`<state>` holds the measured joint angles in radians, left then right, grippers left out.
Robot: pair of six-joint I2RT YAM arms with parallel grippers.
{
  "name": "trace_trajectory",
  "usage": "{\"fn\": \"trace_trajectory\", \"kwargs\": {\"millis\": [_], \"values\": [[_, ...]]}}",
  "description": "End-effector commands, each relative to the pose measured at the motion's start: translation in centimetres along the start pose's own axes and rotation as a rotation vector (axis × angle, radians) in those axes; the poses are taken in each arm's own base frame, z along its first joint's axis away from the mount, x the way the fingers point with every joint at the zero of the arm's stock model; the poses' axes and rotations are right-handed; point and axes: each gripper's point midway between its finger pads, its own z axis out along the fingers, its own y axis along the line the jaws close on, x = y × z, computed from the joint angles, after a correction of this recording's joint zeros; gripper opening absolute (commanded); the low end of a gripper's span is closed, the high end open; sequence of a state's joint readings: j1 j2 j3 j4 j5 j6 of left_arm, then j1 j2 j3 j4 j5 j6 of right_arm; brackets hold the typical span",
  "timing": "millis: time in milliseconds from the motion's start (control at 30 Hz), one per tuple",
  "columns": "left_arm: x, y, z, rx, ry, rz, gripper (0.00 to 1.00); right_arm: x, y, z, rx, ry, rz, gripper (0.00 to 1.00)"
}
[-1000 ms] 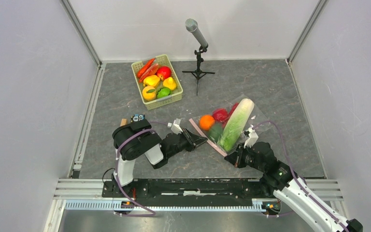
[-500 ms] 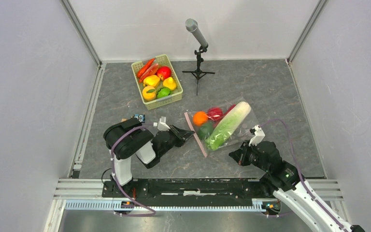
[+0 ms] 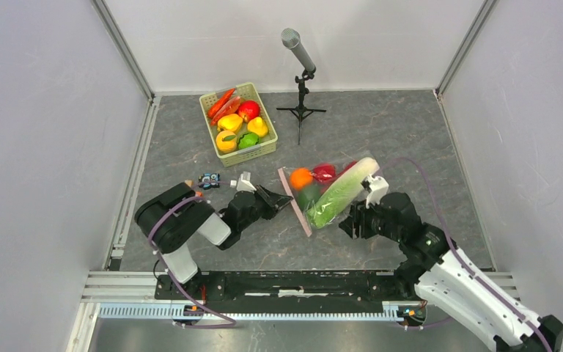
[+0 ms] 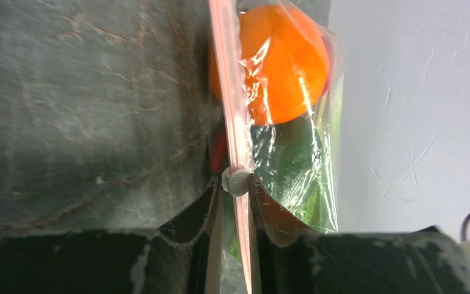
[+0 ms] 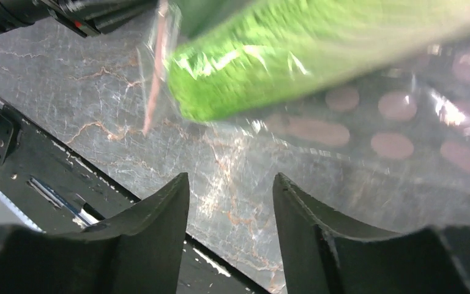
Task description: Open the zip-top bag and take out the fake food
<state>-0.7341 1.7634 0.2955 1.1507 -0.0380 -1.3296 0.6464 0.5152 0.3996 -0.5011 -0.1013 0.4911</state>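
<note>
Lab enclosure, white walls point(image 3: 44, 110), microphone point(image 3: 297, 49)

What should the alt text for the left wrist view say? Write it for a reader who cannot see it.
The left gripper pinches the pink zip strip of the clear zip-top bag, with a small white knob between its fingertips. Beyond the strip, an orange and a dark green fruit show through the plastic; the grey marbled table lies to the left.
</note>
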Motion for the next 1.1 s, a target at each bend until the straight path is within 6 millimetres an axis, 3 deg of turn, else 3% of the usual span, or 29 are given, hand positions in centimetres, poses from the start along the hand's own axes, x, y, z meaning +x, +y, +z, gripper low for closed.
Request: {"fn": "trace_trajectory", "kwargs": {"millis": [0,167,333,467,667,800,1067], "values": [[1.6,-2.9,-0.3,0.029,0.087,0.080,0.06,-6.3,2.6,-0.8,-0.050,-0.099,-0.238,0.62],[2.4,-5.3,-0.9,-0.061,0.142,0.206,0.02,-9.0,4.5,-0.9,-0.055,-0.096,-0.368,0.70],[1.7,-6.3,-1.8,-0.192,0.142,0.253,0.02,-9.3,5.8,-0.1,-0.008,-0.060,-0.478,0.70],[2.3,-7.0,-2.2,-0.262,0.196,0.233,0.02,-9.3,7.1,0.2,0.056,-0.052,-0.577,0.70],[2.8,-8.1,-3.0,-0.309,0.234,0.216,0.02,-8.3,9.7,1.0,0.166,-0.051,-0.690,0.72],[3.0,-9.1,-3.5,-0.317,0.262,0.200,0.02,-7.2,10.4,2.1,0.239,-0.068,-0.714,0.74],[4.1,-9.5,-3.8,-0.335,0.324,0.147,0.02,-4.3,10.5,4.0,0.204,-0.100,-0.739,0.75]]}}
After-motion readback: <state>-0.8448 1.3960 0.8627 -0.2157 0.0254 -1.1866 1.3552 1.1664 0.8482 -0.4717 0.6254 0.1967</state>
